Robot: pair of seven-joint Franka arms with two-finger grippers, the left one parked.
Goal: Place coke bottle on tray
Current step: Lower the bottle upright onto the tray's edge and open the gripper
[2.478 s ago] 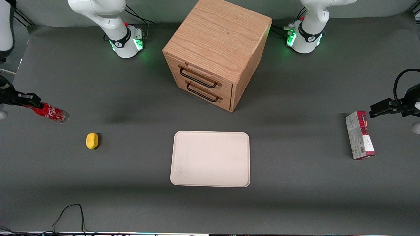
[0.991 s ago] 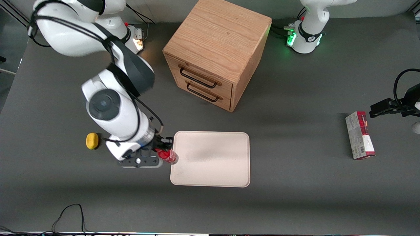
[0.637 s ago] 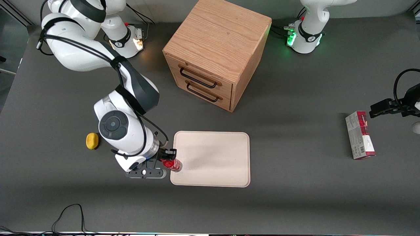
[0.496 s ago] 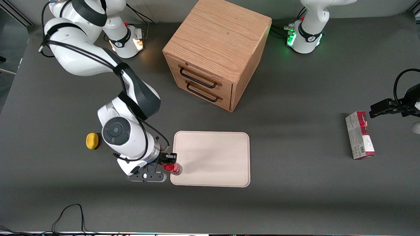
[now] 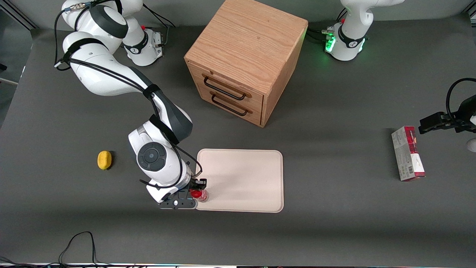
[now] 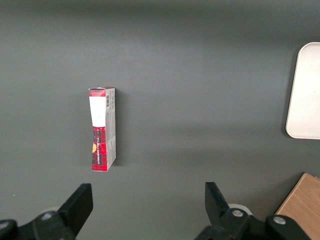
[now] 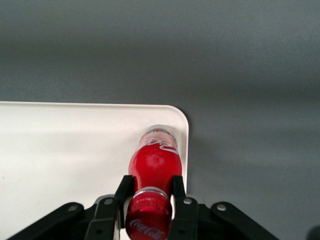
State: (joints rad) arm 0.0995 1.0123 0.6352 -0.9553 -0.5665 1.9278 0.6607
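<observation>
Claw: on the working arm, above the tray corner nearest the front camera at the working arm's end; fingers closed on the neck of the coke bottle, one on each side, just below the red cap.

Coke bottle: small, red, white script; held roughly upright in the claw, base down over the tray just inside that rounded corner. In the front view it shows as a red cap seen from above. Whether the base touches the tray cannot be told.

Tray: large, cream-white, rectangular, rounded corners, low rim; flat on the dark grey tabletop, in front of the wooden cabinet. Nothing else on it.

Wooden cabinet: two drawers with black handles, both closed; farther from the front camera than the tray.

Yellow sponge: on the tabletop, toward the working arm's end, well apart from the tray.

Red-and-grey carton: lying flat toward the parked arm's end of the tabletop, well apart from the tray.

Black cable: looped at the tabletop edge nearest the front camera.
</observation>
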